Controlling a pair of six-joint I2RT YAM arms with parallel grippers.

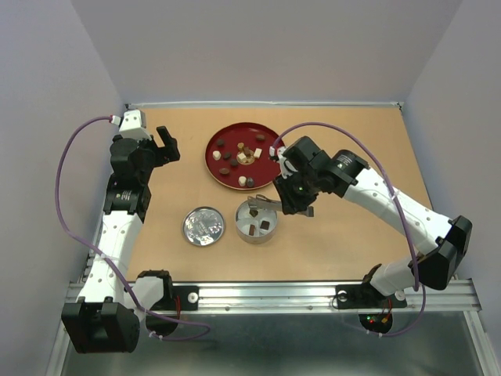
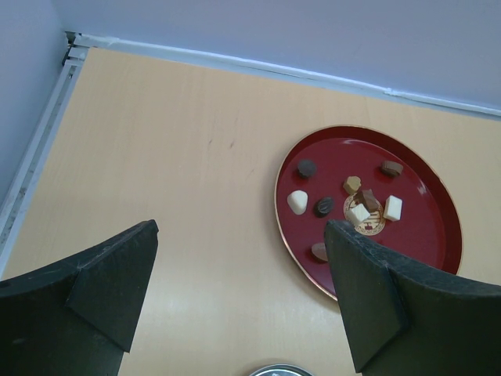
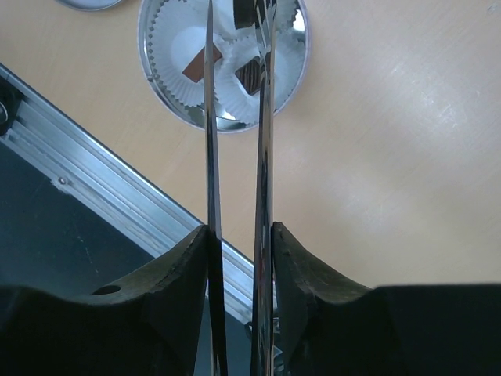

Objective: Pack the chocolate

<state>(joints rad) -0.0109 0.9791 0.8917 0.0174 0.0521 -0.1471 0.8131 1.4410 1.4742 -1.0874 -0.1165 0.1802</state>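
Right gripper (image 3: 240, 244) clamps tongs (image 3: 264, 157) over tin (image 3: 145, 39), chocolate pieces (image 3: 250, 76) in paper cups (image 3: 174, 43); left gripper (image 2: 241, 235) wide; red plate (image 2: 430, 235) holds more.

Showing deep red with a gold rim on the plate (image 2: 423, 235). Dotting it with dark brown, reddish brown and cream-white chocolate (image 2: 297, 202). Gleaming silver at the plate's six o'clock on the tin (image 1: 237, 219) and tongs (image 3: 210, 157); pleating white in the paper cups (image 3: 176, 39). Spreading pale tan across the tabletop (image 1: 337, 243).

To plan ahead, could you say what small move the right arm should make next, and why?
Probably loosen the right end effector on the tongs: their tips hang over the tin, where some cups look empty. Any held piece is hard to see.
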